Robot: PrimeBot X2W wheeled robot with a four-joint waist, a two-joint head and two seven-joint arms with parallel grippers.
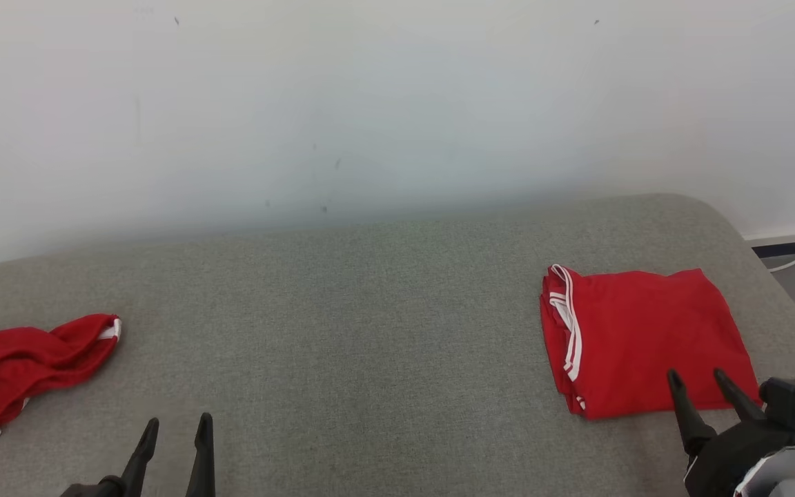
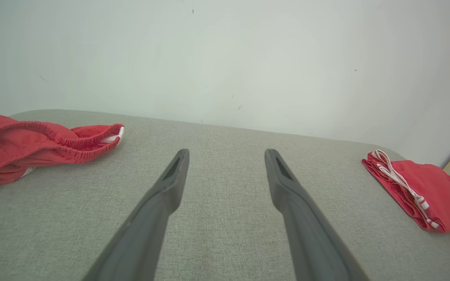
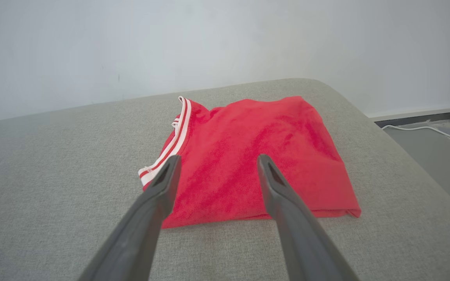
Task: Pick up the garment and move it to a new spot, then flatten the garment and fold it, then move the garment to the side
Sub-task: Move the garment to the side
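One folded red garment lies flat, white-striped trim showing.

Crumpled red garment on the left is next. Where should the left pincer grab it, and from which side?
Likely the bunched, white-trimmed end of the crumpled red fabric garment, nearest the open left pincer. Come down from its centre-facing side: that ridge stands proud of the grey cushion, so the pincer can straddle it.

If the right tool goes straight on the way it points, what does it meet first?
The folded red garment, near edge first; the open right tool may instead skim over it, height being unclear.
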